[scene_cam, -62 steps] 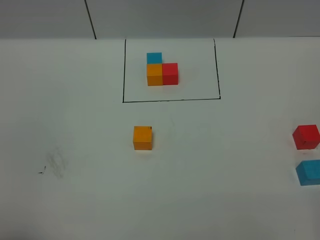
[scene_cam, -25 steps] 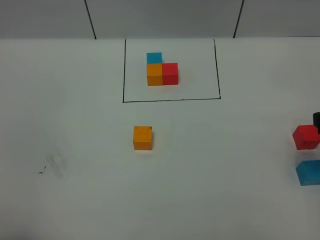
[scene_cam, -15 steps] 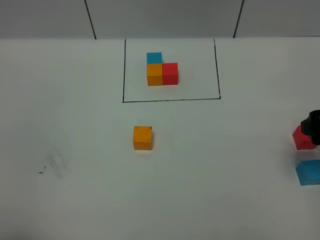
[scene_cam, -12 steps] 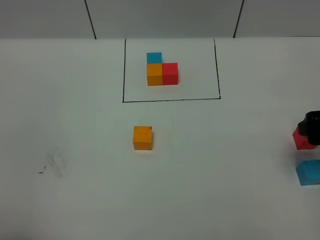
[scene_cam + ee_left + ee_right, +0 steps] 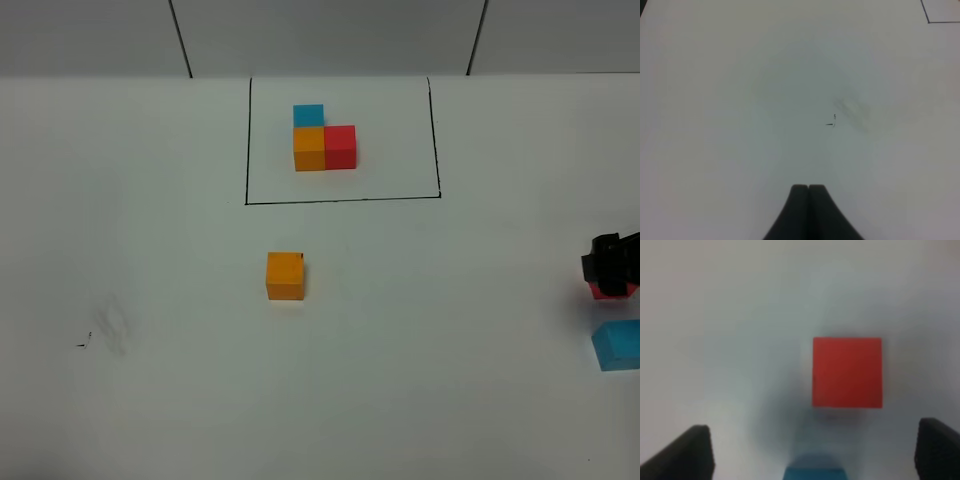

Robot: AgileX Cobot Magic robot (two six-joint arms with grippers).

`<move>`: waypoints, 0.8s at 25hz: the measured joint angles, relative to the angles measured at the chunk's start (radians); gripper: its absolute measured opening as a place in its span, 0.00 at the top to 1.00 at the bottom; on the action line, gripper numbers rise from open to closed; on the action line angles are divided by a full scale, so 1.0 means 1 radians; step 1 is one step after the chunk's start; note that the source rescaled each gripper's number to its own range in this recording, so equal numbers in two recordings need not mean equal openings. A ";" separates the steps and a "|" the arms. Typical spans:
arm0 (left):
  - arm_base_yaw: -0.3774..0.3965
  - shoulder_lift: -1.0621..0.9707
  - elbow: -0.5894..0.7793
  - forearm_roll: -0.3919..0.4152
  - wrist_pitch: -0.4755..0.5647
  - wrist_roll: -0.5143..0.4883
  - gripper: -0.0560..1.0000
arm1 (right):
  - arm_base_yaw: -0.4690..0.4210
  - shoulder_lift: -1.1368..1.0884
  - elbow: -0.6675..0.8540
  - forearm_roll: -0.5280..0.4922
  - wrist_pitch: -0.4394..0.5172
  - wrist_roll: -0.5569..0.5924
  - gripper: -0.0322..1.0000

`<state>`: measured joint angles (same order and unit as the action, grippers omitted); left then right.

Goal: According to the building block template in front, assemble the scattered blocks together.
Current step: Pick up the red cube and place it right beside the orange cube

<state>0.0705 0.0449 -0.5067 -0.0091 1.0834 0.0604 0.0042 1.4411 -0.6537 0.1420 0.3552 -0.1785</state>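
The building block template (image 5: 309, 148) is an L of sky-blue, orange and red cubes inside a black outline at the back centre. Of the scattered blocks, the orange cube (image 5: 285, 275) sits alone mid-table. The red cube (image 5: 603, 291) at the right edge is mostly covered by my right gripper (image 5: 612, 262), and the sky-blue cube (image 5: 618, 345) lies just in front of it. In the right wrist view the gripper (image 5: 813, 427) stands open; the red cube (image 5: 847, 372) lies just beyond its fingertips (image 5: 687, 452), untouched. My left gripper (image 5: 809, 188) is shut on nothing over bare table.
A faint grey smudge with a small pen mark (image 5: 108, 328) lies at the front left, also under the left gripper as a mark (image 5: 834, 120). A corner of the black outline (image 5: 929, 20) shows in the left wrist view. The white table's back edge meets a grey wall (image 5: 320, 35).
My right gripper came in from the right edge and now hangs over the red cube, hiding most of it. No cube has moved. The left gripper stays shut.
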 joint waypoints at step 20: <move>0.000 0.000 0.000 0.000 0.000 0.000 0.95 | 0.000 0.036 0.000 -0.026 -0.076 0.005 0.35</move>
<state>0.0705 0.0449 -0.5067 -0.0091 1.0834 0.0604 0.0042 1.4776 -0.6537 0.1159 0.2790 -0.1733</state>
